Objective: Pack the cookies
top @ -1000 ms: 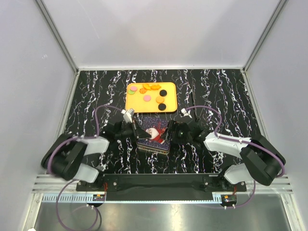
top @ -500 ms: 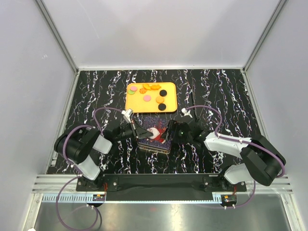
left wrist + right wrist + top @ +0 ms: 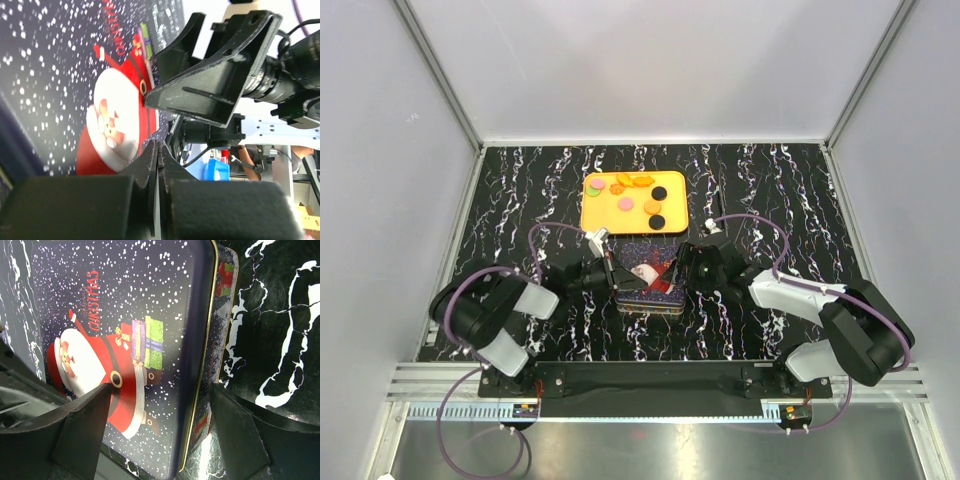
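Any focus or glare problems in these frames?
Left wrist: the left hand is a dark blur, the tin lid sharp, the background blown out. Right wrist: soft sheen across the lid, the right hand blurred. Top external: even, sharp.

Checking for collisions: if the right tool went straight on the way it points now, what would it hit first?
Most likely the Christmas tin: the right tool is open and its line runs onto the tin's Santa-printed top. Depth is unclear.

Cookies [image 3: 625, 204] on orange tray [image 3: 601, 216]
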Available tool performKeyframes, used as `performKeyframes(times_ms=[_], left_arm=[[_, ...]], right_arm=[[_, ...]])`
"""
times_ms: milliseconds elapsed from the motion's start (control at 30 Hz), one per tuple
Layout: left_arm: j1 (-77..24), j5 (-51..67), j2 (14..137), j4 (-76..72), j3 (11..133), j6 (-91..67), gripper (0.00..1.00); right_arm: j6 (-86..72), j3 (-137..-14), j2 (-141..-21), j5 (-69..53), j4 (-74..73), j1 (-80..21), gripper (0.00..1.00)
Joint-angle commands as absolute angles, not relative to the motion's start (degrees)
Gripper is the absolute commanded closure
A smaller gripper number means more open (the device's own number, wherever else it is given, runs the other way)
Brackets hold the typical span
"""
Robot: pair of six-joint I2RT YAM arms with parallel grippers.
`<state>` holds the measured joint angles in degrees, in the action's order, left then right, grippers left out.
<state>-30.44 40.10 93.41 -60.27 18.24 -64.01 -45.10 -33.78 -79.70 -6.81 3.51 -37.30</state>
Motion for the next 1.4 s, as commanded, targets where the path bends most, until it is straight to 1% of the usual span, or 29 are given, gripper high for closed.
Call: performKeyframes(times_ms=[0, 67, 100, 233, 300, 367, 433, 533, 567, 633, 667, 700, 767, 800, 867, 1000, 1133, 1233, 1267, 1300, 1333, 1367], left_arm=[[-30.7, 39.6, 84.6, -50.3, 21.3, -59.5, 1.00], [-30.7, 39.6, 81.1, -45.1, 22.0, -57.8, 1.00], [-30.7, 39.8, 77.8, -44.2, 22.5, -57.6, 1.00], [-30.7, 39.9, 72.2, -38.5, 23.2, -55.8, 1.00], [-30.7, 39.5, 71.5, -35.4, 22.9, -54.7, 1.00], [-30.6, 38.9, 72.7, -35.9, 21.8, -53.6, 1.00], [-30.2, 39.3, 75.7, -39.3, 19.0, -54.3, 1.00], [-28.7, 39.4, 85.2, -48.0, 14.9, -54.4, 1.00], [-28.3, 40.0, 92.8, -54.3, 14.1, -54.8, 1.00], [-27.8, 42.5, 101.0, -64.1, 11.6, -58.7, 1.00], [-27.7, 42.7, 104.6, -72.8, 10.8, -60.1, 1.00], [-27.6, 43.2, 110.9, -76.5, 9.9, -62.3, 1.00], [-27.6, 43.4, 115.3, -85.7, 9.1, -64.4, 1.00], [-27.6, 43.5, 118.2, -88.1, 8.6, -66.2, 1.00], [-27.6, 43.5, 119.4, -91.6, 8.2, -67.0, 1.00], [-27.6, 43.7, 116.9, -90.5, 7.5, -66.8, 1.00], [-27.6, 43.8, 109.4, -84.3, 7.7, -65.7, 1.00], [-27.6, 43.7, 101.0, -76.0, 8.8, -63.9, 0.99], [-27.6, 43.7, 95.6, -70.1, 9.2, -63.1, 0.94], [-27.6, 43.2, 92.7, -66.2, 10.6, -62.1, 0.91], [-27.6, 42.8, 89.2, -56.8, 11.5, -59.3, 0.89], [-27.6, 42.4, 86.2, -51.3, 12.7, -57.4, 0.87]], right_arm=[[-42.4, -33.4, -81.4, -6.4, -2.9, -36.9, 0.15], [-42.4, -33.4, -81.6, -6.6, -2.6, -36.7, 0.15], [-42.4, -33.4, -81.9, -6.8, -2.5, -36.7, 0.15], [-42.5, -33.4, -82.5, -7.2, -1.7, -36.7, 0.15], [-42.5, -33.3, -82.9, -7.3, -1.5, -36.7, 0.15], [-42.7, -33.4, -83.1, -7.6, -1.3, -36.7, 0.15], [-42.8, -33.2, -83.2, -7.5, -1.1, -36.7, 0.16], [-42.8, -33.1, -83.5, -7.6, -0.9, -36.7, 0.16], [-42.7, -33.0, -83.5, -7.6, -1.0, -36.7, 0.16], [-42.7, -32.9, -83.5, -7.5, -1.0, -36.7, 0.16], [-42.7, -32.8, -83.5, -7.6, -1.1, -36.7, 0.16], [-42.8, -32.8, -83.3, -7.5, -1.1, -36.7, 0.16], [-42.8, -32.7, -83.2, -7.4, -1.1, -36.7, 0.16], [-42.8, -32.6, -83.1, -7.5, -1.1, -36.7, 0.16], [-42.7, -32.5, -83.0, -7.3, -1.2, -36.7, 0.16], [-42.9, -32.4, -83.0, -7.3, -1.2, -36.7, 0.16], [-42.8, -32.8, -82.4, -7.3, -1.5, -36.7, 0.16], [-42.4, -33.5, -81.9, -6.9, -2.5, -36.7, 0.16], [-42.2, -33.7, -81.7, -6.8, -3.2, -36.7, 0.16], [-42.0, -34.1, -81.2, -6.5, -3.7, -36.7, 0.15], [-41.5, -34.9, -80.9, -6.2, -4.1, -36.5, 0.15], [-41.4, -35.3, -80.7, -6.1, -5.1, -36.5, 0.15]])
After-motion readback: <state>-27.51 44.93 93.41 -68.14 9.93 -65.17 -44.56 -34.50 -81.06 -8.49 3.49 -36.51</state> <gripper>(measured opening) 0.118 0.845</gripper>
